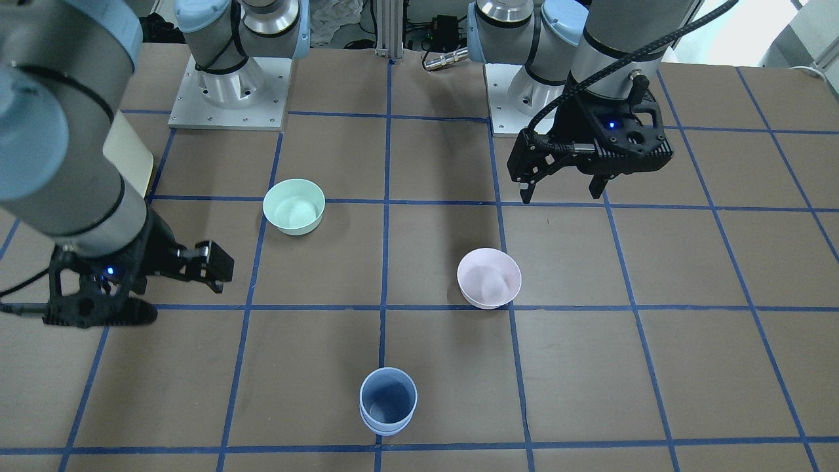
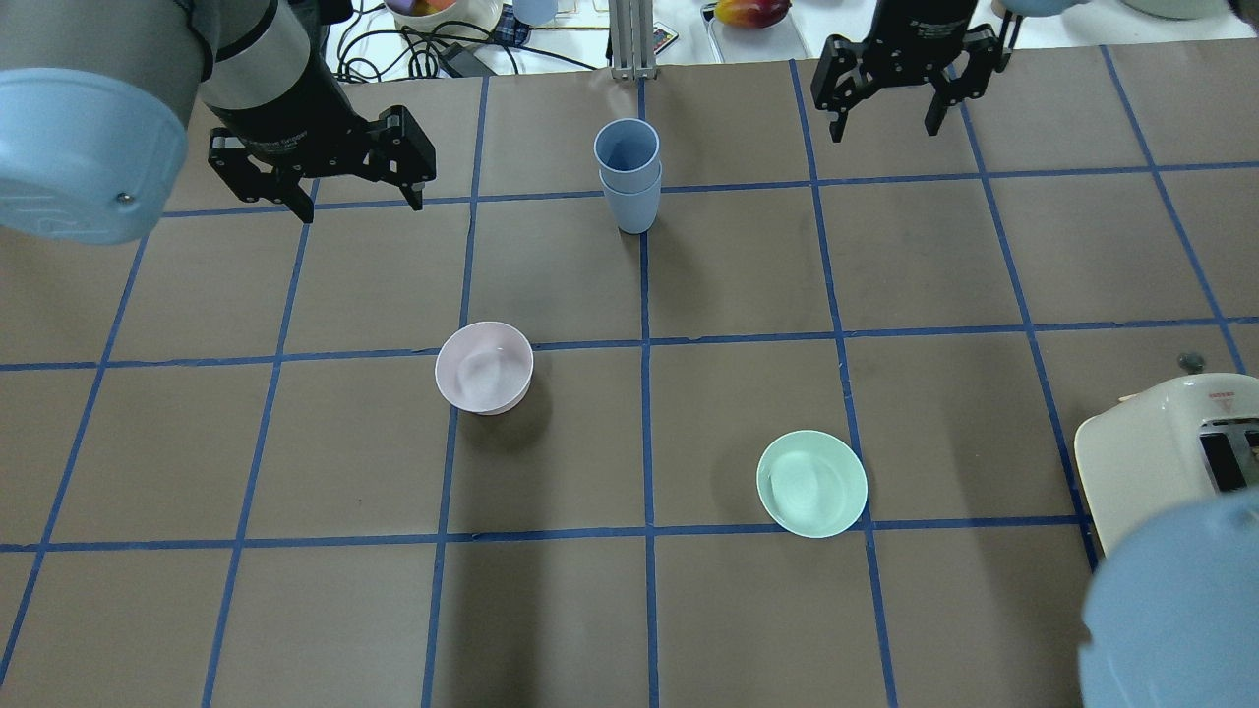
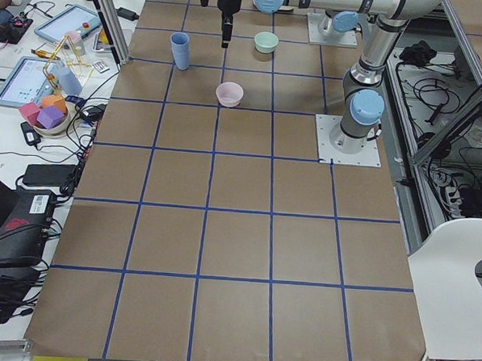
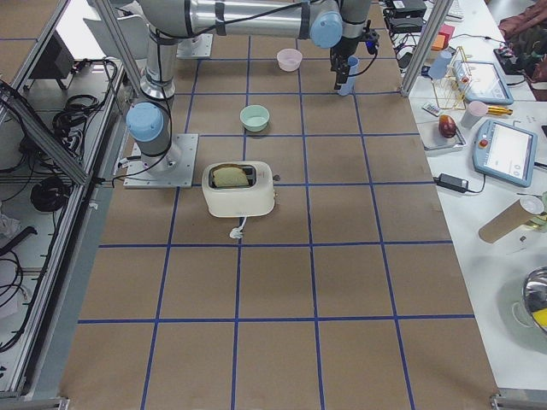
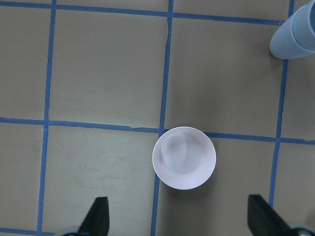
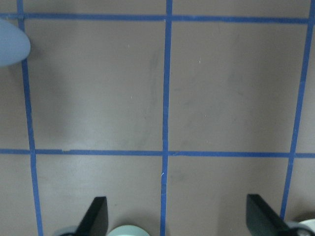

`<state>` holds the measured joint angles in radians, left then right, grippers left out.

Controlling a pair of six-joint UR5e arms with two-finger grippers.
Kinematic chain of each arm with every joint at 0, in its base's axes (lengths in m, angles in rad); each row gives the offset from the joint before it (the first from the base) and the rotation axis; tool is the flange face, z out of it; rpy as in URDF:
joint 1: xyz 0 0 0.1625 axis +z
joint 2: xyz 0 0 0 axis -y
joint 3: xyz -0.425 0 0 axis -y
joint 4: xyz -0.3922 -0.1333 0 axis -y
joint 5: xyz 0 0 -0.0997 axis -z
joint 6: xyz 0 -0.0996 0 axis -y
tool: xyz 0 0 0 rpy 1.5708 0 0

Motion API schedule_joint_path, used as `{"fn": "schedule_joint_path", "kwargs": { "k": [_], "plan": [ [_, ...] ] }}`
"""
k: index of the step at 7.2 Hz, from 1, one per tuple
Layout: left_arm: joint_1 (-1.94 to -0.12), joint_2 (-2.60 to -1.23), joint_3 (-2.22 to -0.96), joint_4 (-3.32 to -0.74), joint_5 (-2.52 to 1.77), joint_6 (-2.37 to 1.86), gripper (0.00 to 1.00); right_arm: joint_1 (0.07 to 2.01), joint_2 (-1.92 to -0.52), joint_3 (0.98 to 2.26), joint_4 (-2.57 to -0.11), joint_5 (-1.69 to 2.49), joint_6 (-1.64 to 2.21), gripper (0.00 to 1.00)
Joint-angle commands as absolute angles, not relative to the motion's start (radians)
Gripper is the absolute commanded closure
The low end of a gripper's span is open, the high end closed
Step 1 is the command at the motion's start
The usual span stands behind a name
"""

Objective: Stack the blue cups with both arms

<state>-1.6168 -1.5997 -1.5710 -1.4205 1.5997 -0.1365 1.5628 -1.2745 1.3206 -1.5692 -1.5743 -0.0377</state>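
The two blue cups [image 2: 628, 177] stand upright, one nested in the other, on a blue tape line at the table's far middle; they also show in the front view [image 1: 388, 401] and at the top right of the left wrist view [image 5: 298, 34]. My left gripper [image 2: 362, 202] hangs open and empty to the left of the cups, apart from them, above the brown table. My right gripper [image 2: 888, 123] hangs open and empty to their right, also apart. In the right wrist view a blue edge of the cups [image 6: 10, 42] shows at the upper left.
A pale pink bowl [image 2: 484, 367] sits left of centre, below my left gripper [image 5: 184, 157]. A mint-green bowl [image 2: 811, 483] sits right of centre. A cream toaster [image 2: 1170, 462] stands at the table's right edge. Cluttered benches lie beyond the far edge.
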Motion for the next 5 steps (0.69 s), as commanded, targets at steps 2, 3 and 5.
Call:
{"fn": "schedule_joint_path", "kwargs": {
  "k": [2, 3, 5],
  "plan": [
    [-1.617, -1.598, -1.572, -1.420, 1.600, -0.137, 0.00, 1.563, -1.551, 1.569, -1.652, -1.566, -0.051, 0.00],
    [-1.617, -1.598, -1.572, -1.420, 1.600, -0.137, 0.00, 1.581, -1.558, 1.574, -1.646, -1.566, -0.049, 0.00],
    [-1.617, -1.598, -1.572, -1.420, 1.600, -0.137, 0.00, 1.595, -1.533, 1.546, -1.655, -1.578, -0.076, 0.00]
  ]
}}
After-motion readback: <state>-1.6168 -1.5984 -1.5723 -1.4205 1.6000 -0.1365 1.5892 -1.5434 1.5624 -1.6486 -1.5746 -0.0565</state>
